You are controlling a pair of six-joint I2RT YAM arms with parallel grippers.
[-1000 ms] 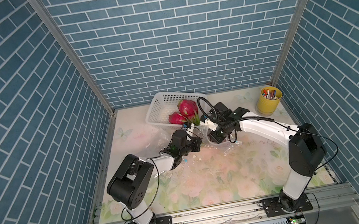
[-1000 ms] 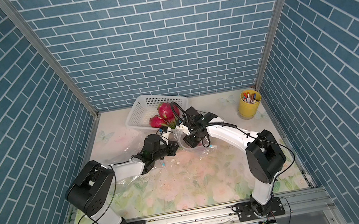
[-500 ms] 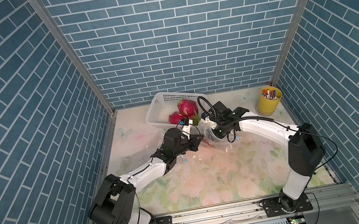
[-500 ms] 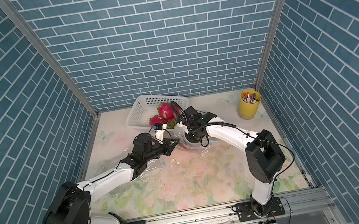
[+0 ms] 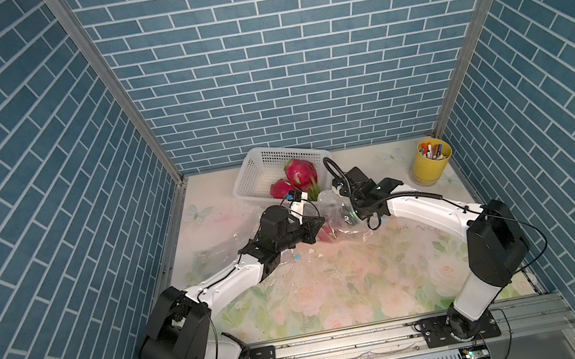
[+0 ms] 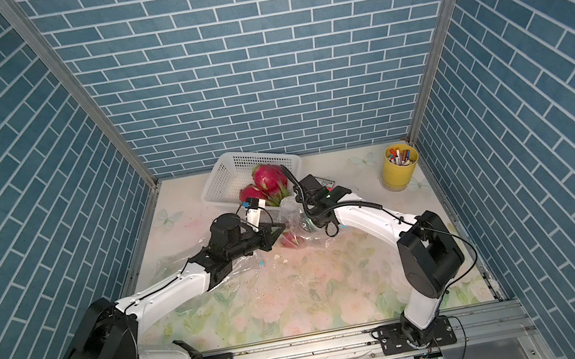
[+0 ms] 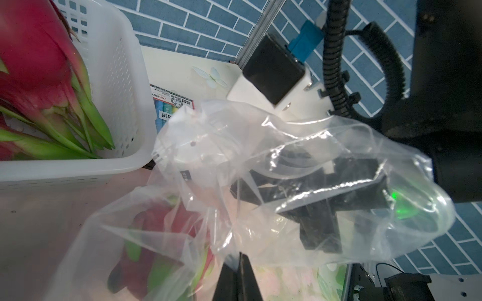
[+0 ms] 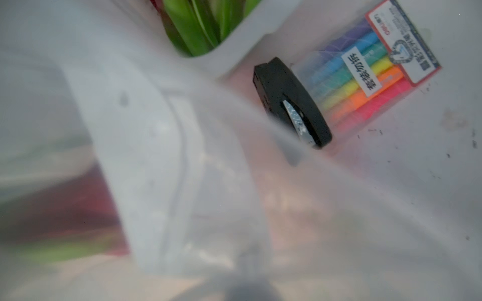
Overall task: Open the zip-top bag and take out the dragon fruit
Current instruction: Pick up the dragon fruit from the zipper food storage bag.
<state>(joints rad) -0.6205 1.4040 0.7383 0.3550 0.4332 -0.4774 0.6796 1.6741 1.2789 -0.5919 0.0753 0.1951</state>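
Floral tabletop (image 5: 337, 298): sitting between blue brick-pattern walls.
White basket (image 5: 256, 170): holding two other dragon fruits (image 5: 300, 172) at 12 o'clock.
Yellow cup (image 5: 432, 168): standing at 2 o'clock with markers.
Zip-top bag (image 7: 287, 146): billowing up 12 o'clock of centre, draping over right gripper (image 7: 320, 234).
Dragon fruit (image 5: 327, 235): lying inside bag, 6 o'clock of basket.
Left gripper (image 7: 238, 260): pressing fingers tight together at bag's film; pinch unclear.
Right gripper: sitting closed behind film; hold unclear.
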